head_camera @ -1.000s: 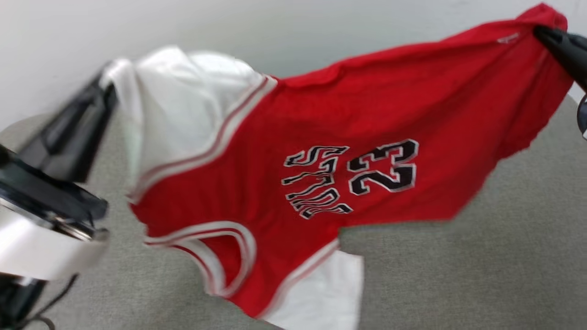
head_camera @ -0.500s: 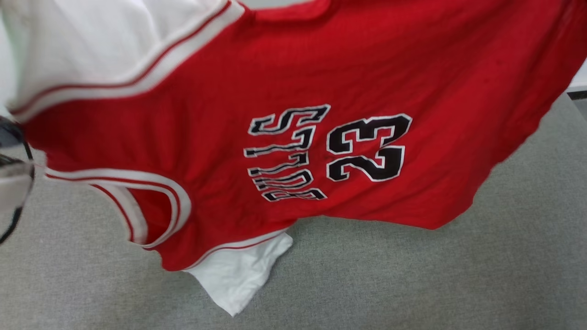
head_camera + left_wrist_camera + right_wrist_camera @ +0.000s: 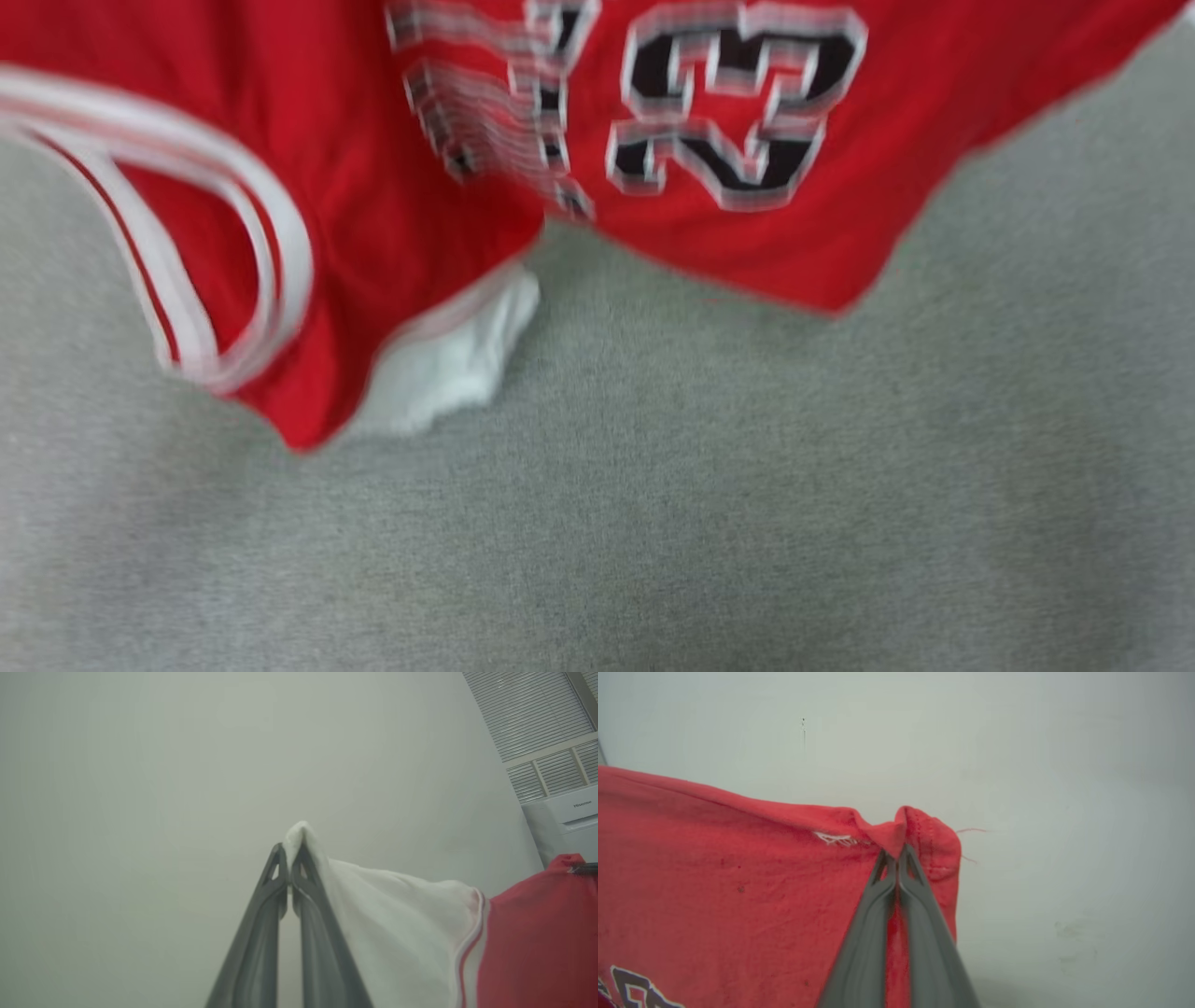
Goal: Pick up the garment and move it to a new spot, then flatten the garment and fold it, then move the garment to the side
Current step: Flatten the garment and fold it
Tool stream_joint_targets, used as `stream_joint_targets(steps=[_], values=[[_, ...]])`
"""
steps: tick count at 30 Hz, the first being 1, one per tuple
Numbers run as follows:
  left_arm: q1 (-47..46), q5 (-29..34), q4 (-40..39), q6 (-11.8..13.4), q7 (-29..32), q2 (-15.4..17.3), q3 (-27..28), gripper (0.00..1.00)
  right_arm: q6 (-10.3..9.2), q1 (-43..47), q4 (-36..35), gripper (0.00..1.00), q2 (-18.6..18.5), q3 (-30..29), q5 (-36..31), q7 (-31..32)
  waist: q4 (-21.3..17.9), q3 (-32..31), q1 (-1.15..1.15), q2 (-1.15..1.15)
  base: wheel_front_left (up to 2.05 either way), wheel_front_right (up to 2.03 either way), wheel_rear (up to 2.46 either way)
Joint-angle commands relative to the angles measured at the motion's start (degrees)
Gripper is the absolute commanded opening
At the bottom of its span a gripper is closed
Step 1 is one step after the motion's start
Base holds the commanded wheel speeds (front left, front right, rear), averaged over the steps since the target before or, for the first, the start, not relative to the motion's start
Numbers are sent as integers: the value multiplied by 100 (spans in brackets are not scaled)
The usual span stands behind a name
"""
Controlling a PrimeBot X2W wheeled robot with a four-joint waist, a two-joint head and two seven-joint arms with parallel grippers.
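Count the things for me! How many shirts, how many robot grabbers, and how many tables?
Shirts: 1, the red garment with white sleeves, held up by two corners.
Grabbers: 2, the left gripper shut on a white sleeve tip and the right gripper shut on a red corner.
Tables: 1, the grey surface below the garment.
Total: 4

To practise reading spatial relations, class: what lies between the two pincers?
The red jersey, white sleeve first, spans from left pincer to right pincer; the left wrist view shows it.
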Motion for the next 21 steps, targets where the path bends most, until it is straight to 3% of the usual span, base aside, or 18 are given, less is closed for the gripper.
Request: stream_joint_targets(steps=[1, 8, 15, 21], values=[[-279, -44, 144, -72, 51, -66, -42, 0, -3, -197, 93, 0, -10, -4, -73, -86, 46, 504, -1, 0, 0, 0, 0], [-2357, 284, 1585, -619, 0, -428, -418, 0, -5, -1381, 912, 0, -97, 240, -522, -710, 77, 1378, -1, 0, 0, 0, 0], [-4052, 682, 3226, -970, -350, -990, -778, 0, -7, -2702, 2140, 0, 341, -221, -1220, -1443, 141, 2012, -1, 0, 0, 0, 0], [-4859, 979, 4458, -1153, -859, -1367, -1083, 0, -8, -3376, 3106, 0, 591, -376, -1866, -2204, 206, 2294, -1, 0, 0, 0, 0]])
